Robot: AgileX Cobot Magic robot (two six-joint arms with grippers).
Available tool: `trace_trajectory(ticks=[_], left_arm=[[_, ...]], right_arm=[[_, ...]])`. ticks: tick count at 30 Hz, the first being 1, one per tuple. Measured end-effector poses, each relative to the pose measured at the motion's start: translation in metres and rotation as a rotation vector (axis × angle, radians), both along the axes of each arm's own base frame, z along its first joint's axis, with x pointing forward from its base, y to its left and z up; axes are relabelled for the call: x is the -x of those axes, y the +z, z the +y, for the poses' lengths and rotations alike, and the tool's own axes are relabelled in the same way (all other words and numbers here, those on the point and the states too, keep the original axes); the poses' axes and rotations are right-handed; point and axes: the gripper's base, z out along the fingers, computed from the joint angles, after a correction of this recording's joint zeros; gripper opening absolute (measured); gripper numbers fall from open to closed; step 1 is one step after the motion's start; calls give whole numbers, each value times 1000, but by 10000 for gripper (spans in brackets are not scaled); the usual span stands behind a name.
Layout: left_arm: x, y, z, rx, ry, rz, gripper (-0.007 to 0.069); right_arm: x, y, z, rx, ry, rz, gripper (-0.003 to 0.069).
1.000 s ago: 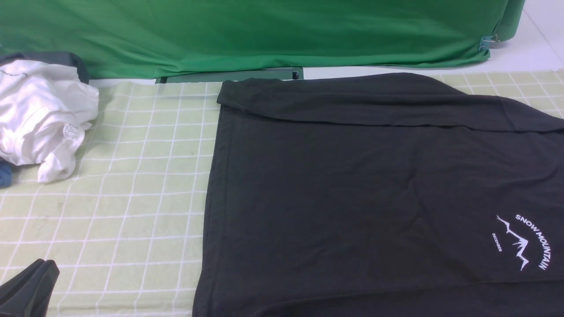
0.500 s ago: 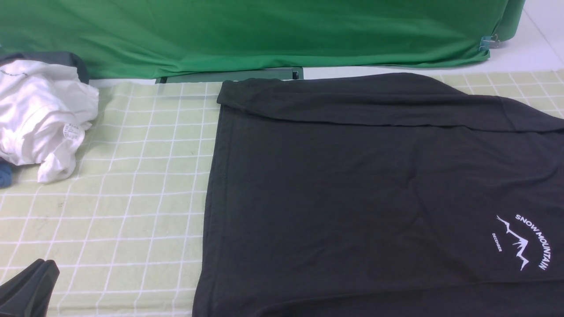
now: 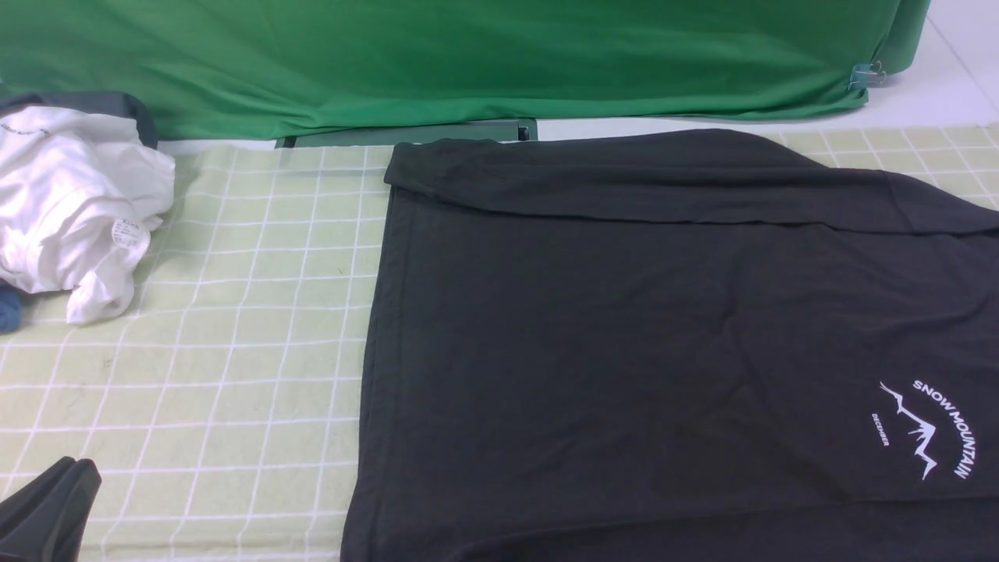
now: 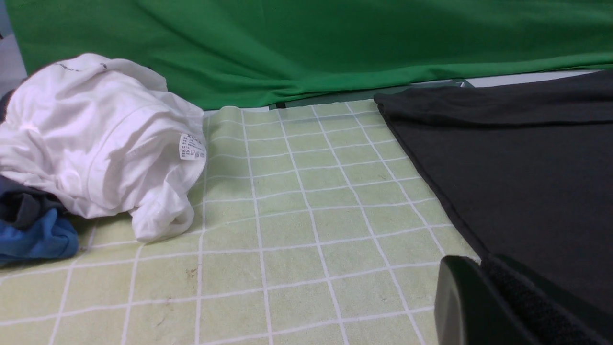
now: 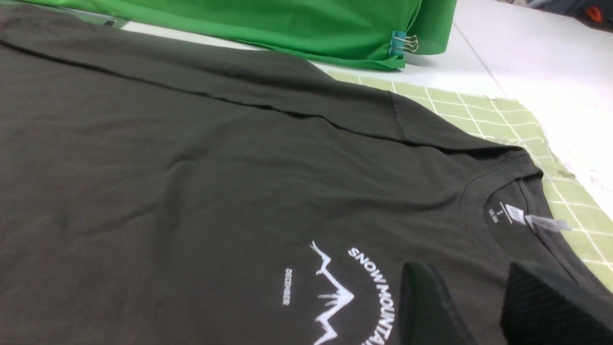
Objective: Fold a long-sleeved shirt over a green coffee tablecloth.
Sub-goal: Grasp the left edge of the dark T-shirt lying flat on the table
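You had the shirt (image 3: pixel 624 328) lying flat on the tablecloth (image 3: pixel 234 351), covering its right and middle parts, with the hem edge toward the left and the collar (image 5: pixel 503 211) toward the right. A band along the shirt's far side lay folded over the body, and the white print (image 3: pixel 929 429) faced up near the right edge of the front view. Your left tool (image 3: pixel 47 507) sat low at the near left corner, over bare tablecloth well to the left of the hem, its jaws clenched together with nothing seen between them. Your right tool (image 5: pixel 471 282) hung over the chest of the shirt, between the print and the collar, with its jaws released and apart and dark fabric showing in the gap; whether the fingers (image 5: pixel 426 302) touched the cloth you could not tell. A crumpled white garment (image 3: pixel 70 203) lay at the far left on a blue cloth (image 4: pixel 38 237), well apart from the shirt. The green backdrop (image 3: pixel 468 55) hung behind, pinned by a clip (image 3: pixel 862 76) above the white surface (image 5: pixel 527 72).
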Motion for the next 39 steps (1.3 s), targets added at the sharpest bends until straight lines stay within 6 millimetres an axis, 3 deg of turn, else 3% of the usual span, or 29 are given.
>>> trace_trajectory(ticks=[5, 6, 8, 9, 10, 12, 20, 27, 29, 32, 33, 35, 39], left_arm=[[0, 8, -2, 348, 5, -54, 35], [-1, 11, -3, 634, 13, -62, 35], [0, 14, -3, 938, 21, -53, 35], [0, 14, -3, 971, 22, -51, 35], [0, 14, -3, 1089, 26, -43, 35], [-1, 15, -2, 1133, 29, -50, 35], [0, 23, 3, 1134, 31, -159, 35], [1, 30, 6, 1036, 22, -264, 35], [1, 32, 7, 1019, 19, -287, 35], [2, 34, 7, 1023, 16, -308, 35], [2, 35, 8, 1041, 13, -314, 35], [3, 40, 7, 1047, 5, -315, 35], [11, 89, 2, 967, -53, -304, 35]], right_arm=[[-1, 6, 2, -124, 0, -59, 244], [-1, 8, 4, -327, -13, -78, 244], [-1, 10, 5, -640, -40, -82, 244], [-1, 11, 6, -664, -43, -82, 244], [-1, 11, 6, -812, -58, -79, 244], [-1, 12, 6, -902, -67, -82, 244], [-2, 16, 6, -968, -61, -120, 244], [-1, 33, 2, -1036, -1, -305, 242], [0, 37, 2, -1055, 14, -349, 225], [1, 42, 1, -1071, 33, -400, 135], [2, 46, 1, -1054, 42, -424, 64], [4, 55, 0, -1021, 56, -457, 31], [22, 120, 0, -752, 104, -614, -1]])
